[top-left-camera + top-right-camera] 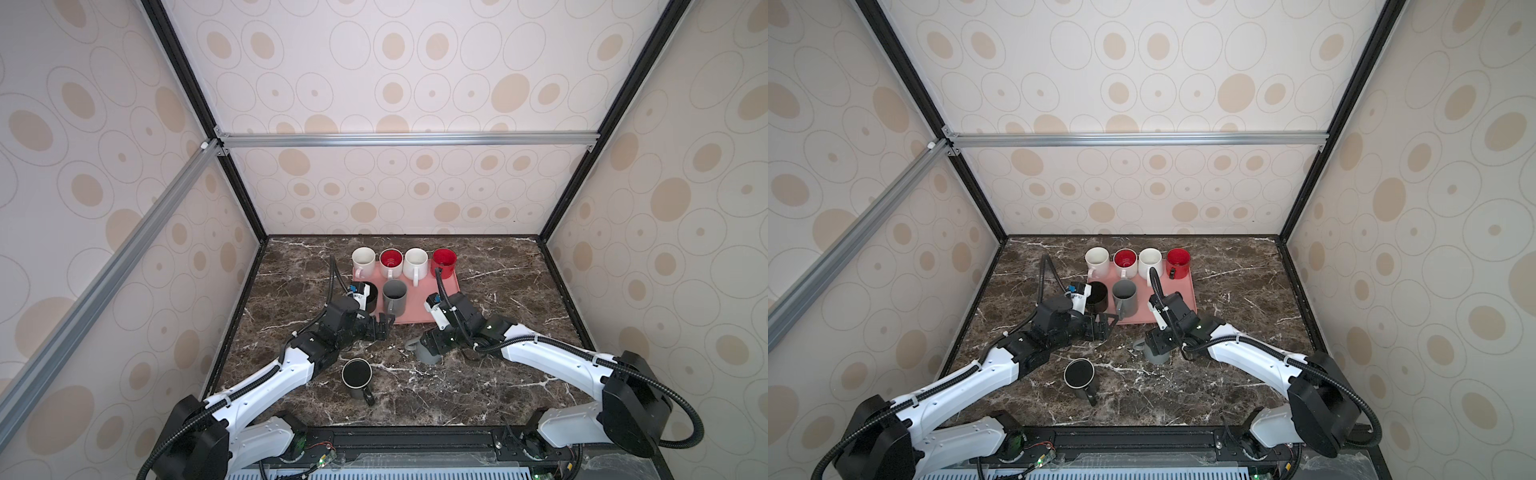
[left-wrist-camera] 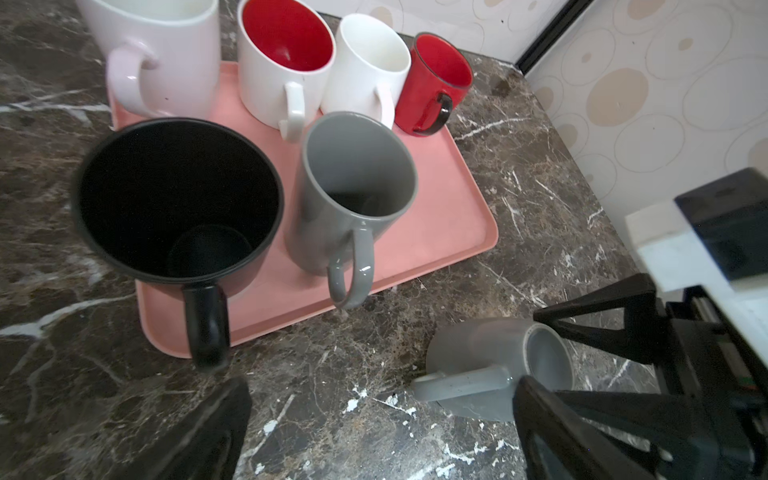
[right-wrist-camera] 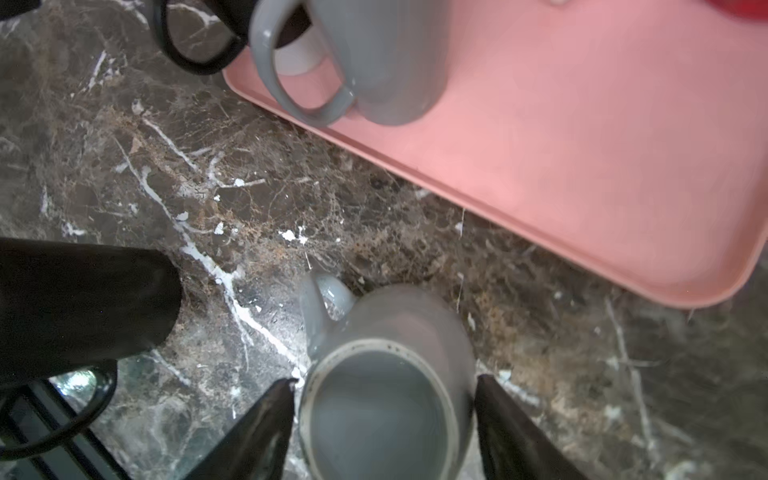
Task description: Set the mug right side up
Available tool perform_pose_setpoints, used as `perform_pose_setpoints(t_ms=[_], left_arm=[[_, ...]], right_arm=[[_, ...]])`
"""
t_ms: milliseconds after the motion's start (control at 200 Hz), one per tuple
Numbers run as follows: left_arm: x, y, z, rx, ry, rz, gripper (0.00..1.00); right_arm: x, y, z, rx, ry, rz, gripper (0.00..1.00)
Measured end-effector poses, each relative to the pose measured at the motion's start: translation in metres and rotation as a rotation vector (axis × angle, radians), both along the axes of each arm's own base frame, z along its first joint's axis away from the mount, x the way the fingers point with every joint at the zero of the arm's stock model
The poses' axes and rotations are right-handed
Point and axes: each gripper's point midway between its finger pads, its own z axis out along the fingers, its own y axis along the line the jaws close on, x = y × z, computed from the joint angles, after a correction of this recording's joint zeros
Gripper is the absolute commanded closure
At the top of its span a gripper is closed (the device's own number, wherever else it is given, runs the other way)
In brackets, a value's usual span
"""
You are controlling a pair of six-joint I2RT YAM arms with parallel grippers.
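Between right claw (image 3: 384, 379) fingers (image 3: 266, 424), mug (image 3: 374, 415) base

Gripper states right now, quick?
Left gripper: open, empty.
Right gripper: astride the inverted grey mug; grip cannot be told.

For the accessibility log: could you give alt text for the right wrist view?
A base-up grey mug sits on the marble table between the fingers of the right gripper; whether they clamp it is unclear. Beyond it, a pink tray carries an upright grey mug.

Mug (image 1: 430, 357) before tray (image 1: 415, 309), on table (image 1: 457, 395)
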Motion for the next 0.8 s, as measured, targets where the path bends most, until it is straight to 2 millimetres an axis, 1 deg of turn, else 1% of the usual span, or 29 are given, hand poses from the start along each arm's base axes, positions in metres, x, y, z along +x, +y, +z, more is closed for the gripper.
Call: perform_pose_setpoints(t_ms=[75,145,210,290,395,495,595,800], left_arm=[[-0.003,-0.014,-0.003,0.027,0.002,-0.056,0.03],[-0.007,-0.026,-0.006,0.05,0.001,-0.113,0.03],[-0.012,-0.037,-0.011,0.07,0.005,-0.165,0.03],[-0.02,-0.049,-0.019,0.094,0.014,-0.226,0.05],[-0.032,-0.064,-0.032,0.132,0.035,-0.298,0.08],[-0.042,-0.073,-0.043,0.157,0.05,-0.342,0.09],[-0.048,-0.08,-0.047,0.158,0.055,-0.369,0.09],[-0.053,-0.095,-0.052,0.126,0.023,-0.406,0.09]], right_arm=[[-0.007,-0.006,-0.005,-0.007,0.016,-0.003,0.18],[-0.01,-0.009,0.001,0.008,0.005,-0.012,0.18],[-0.011,-0.012,0.012,0.038,-0.019,-0.025,0.18],[-0.008,-0.016,0.03,0.091,-0.061,-0.055,0.19],[0.001,-0.03,0.052,0.155,-0.113,-0.123,0.18],[0.006,-0.045,0.068,0.202,-0.153,-0.183,0.18],[0.01,-0.053,0.081,0.234,-0.185,-0.217,0.18],[0.013,-0.06,0.088,0.254,-0.198,-0.242,0.18]])
